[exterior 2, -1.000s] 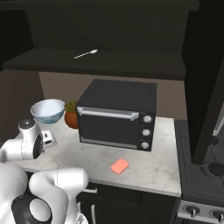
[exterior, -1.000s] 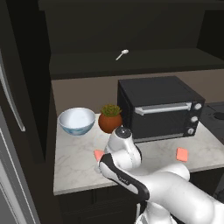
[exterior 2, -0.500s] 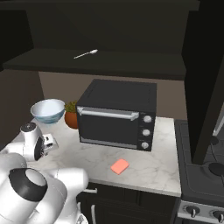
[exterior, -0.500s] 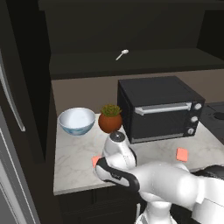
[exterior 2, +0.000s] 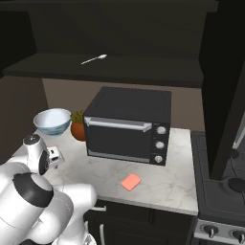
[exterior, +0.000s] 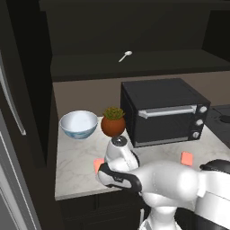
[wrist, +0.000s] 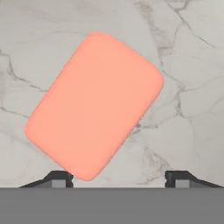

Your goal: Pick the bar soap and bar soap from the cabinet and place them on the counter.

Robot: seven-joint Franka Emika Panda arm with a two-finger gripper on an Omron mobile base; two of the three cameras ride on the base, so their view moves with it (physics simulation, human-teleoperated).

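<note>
Marble white-grey veined counter (exterior: 76,164) carries both salmon-pink flat bar soaps (wrist: 94,105), one (exterior 2: 130,182) well apart by the black toaster oven (exterior 2: 129,125). Gripper (wrist: 118,178) hangs spread wide above the nearer bar, gripping nothing, likely just set down.

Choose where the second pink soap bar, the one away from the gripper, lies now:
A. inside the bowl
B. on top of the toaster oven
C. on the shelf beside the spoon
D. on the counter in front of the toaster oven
D: the soap bar lies flat on the marble counter, in front of the toaster oven.
</note>
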